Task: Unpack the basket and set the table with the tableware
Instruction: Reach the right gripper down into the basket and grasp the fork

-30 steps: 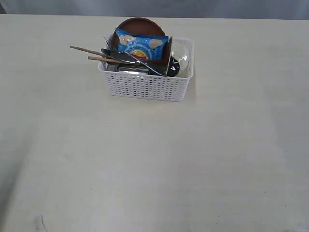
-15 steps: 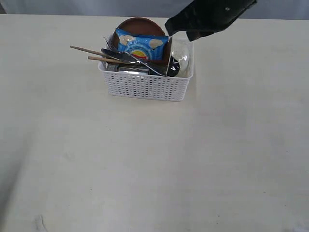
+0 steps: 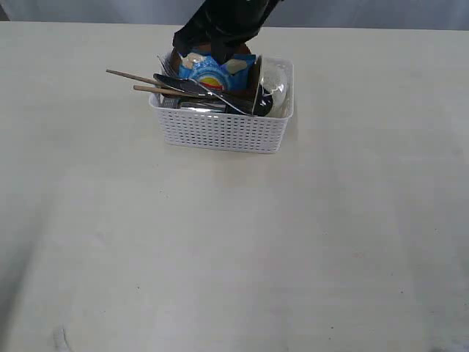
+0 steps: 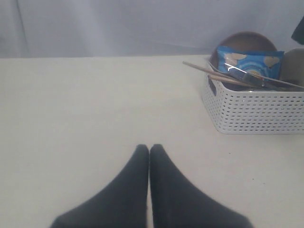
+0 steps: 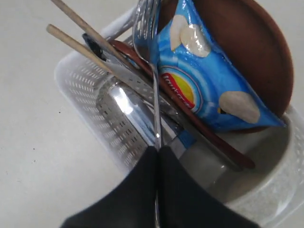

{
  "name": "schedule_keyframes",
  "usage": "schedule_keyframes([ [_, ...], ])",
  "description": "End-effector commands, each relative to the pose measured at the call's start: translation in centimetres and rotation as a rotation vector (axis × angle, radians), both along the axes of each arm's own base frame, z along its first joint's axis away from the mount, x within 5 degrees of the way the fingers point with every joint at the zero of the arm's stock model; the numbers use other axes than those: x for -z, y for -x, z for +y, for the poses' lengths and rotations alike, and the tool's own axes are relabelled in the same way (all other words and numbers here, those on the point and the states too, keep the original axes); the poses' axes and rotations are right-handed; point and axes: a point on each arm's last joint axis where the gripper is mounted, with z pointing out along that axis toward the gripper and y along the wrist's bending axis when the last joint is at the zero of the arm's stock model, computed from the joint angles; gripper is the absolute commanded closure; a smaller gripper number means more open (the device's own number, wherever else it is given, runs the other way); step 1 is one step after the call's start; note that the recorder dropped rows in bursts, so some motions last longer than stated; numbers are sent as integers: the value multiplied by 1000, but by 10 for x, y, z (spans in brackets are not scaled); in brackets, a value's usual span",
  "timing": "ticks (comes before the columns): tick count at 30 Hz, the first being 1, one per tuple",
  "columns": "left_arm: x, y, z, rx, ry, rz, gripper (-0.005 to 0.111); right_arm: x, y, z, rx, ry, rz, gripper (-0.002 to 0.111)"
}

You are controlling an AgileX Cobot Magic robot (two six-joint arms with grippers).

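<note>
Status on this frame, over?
Left gripper shut, over table away from basket. Right gripper shut above basket, tips at fork. Nothing unpacked yet. Snack packet leans on plate, in the way.

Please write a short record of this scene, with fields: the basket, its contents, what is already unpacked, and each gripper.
basket: white lattice, standing on the table
contents seen: blue snack packet, two chopsticks sticking out over one end, fork, steel cup, bowl on its side, brown plate behind the packet
unpacked: no tableware seen on the table
left gripper: fingers shut, over bare table, apart from the basket
right gripper: fingers shut, above the basket, nothing visibly held
</note>
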Motion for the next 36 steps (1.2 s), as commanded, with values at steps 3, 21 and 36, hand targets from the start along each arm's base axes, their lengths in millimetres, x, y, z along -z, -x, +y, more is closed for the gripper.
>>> schedule_keyframes([
  [3,1,0,0,7,0,-2,107,20,-23,16,-19,50,53,108],
  [21,1,0,0,7,0,-2,107,38,-31,28,-39,8,96,100],
  [36,1,0,0,7,0,-2,107,42,-47,7,47,-20,129,65],
])
